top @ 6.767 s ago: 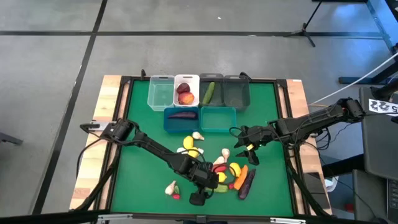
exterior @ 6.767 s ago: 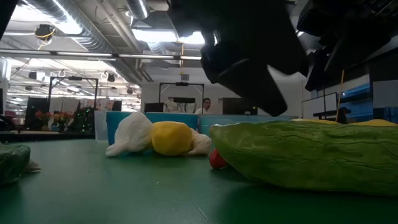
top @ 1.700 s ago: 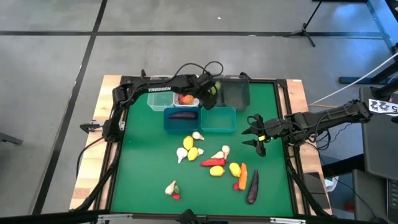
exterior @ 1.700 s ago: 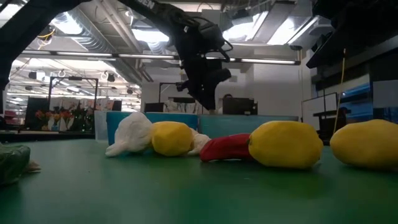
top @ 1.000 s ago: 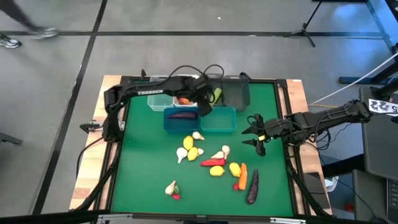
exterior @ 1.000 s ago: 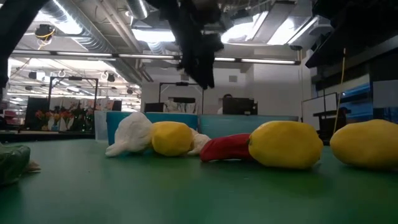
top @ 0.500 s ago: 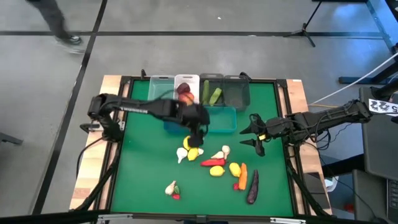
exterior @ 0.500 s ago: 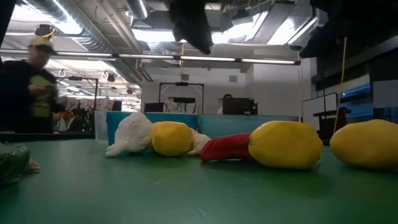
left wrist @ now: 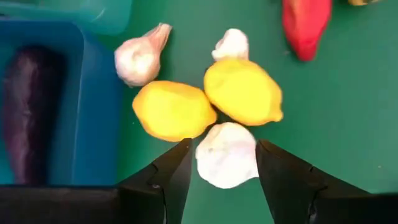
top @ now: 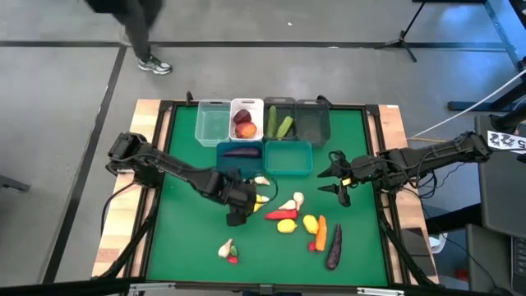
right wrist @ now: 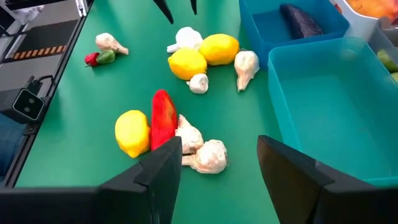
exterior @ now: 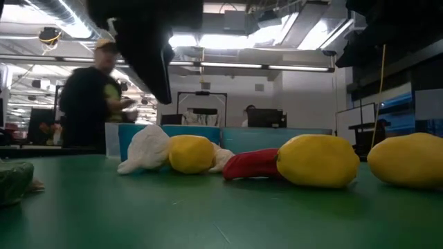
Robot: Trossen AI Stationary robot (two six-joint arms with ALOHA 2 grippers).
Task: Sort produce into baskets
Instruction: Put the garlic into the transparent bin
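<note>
Two arms: left gripper [left wrist: 219, 163] hangs over the loose pile, fingers apart and empty, straddling a white garlic [left wrist: 226, 154]; right gripper [top: 335, 175] waits spread wide near the teal bin [top: 288, 158].
Step in hand: picking the next piece — the garlic, touching two lemons [left wrist: 242, 91].
Next move: likely lower, close on the garlic alone; then carry it to a bin [top: 212, 123] at the far edge.

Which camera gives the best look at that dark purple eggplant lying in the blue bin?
The right wrist view: the eggplant lies unobstructed in the blue bin. The left wrist view shows it blurred at the edge; the high view shows it whole but small; the low view shows none.
</note>
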